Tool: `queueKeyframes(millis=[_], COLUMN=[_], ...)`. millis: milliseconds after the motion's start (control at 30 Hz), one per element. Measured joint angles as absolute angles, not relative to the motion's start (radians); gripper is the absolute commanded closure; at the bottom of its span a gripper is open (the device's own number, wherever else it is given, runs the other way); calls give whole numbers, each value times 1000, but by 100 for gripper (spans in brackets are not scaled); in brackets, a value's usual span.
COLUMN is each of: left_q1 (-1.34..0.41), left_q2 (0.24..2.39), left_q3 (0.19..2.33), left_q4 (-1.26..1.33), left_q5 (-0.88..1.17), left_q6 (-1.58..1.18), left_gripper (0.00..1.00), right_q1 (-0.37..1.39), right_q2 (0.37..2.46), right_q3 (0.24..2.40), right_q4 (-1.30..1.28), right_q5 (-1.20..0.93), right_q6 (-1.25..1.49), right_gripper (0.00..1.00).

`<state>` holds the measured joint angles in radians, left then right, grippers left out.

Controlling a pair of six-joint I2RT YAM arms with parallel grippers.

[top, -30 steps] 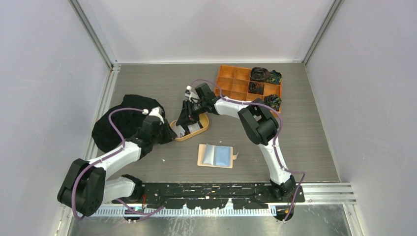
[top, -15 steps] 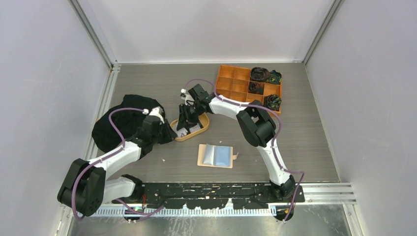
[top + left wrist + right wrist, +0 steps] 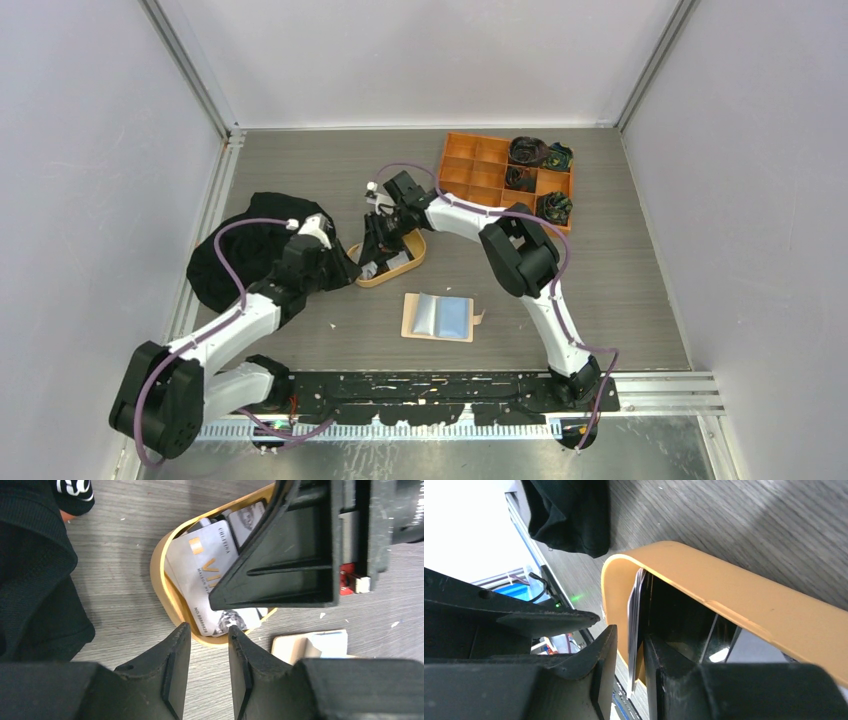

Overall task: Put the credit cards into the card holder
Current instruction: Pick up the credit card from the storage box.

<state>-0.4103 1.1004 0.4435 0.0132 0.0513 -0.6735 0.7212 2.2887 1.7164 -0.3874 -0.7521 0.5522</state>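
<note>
Edge-on between open dark fingers [image 3: 591,670] at lower centre: thin pale credit card [image 3: 633,607], upright inside curved orange tray [image 3: 734,605]. Black cloth [image 3: 569,515] upper left, lying on grey tabletop [image 3: 734,515].

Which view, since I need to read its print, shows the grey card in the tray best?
Left wrist: the grey card shows its printed face. Right wrist sees it edge-on between the jaws; top external, a sliver.

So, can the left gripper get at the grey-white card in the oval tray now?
Probably not: the right gripper covers the grey-white card in the oval tray and has its open fingers around it.
</note>
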Motion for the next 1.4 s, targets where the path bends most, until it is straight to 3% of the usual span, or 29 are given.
queueKeyframes(millis=[500,867,1400], left_q1=[-410,-410,-410], left_q2=[952,828,793], left_q3=[453,425,395], left_q4=[-83,-136,-150], left_q5=[54,65,95], left_q6=[-671,-673,-680], left_gripper=[62,62,62], right_q1=[683,667,642], right_q2=[2289,2289,2278], right_q3=[1716,1707,1681], right_q4=[-363,-367,-372], right_q5=[-805,-807,-809], right_q6=[578,578,574], right_gripper=[71,77,80])
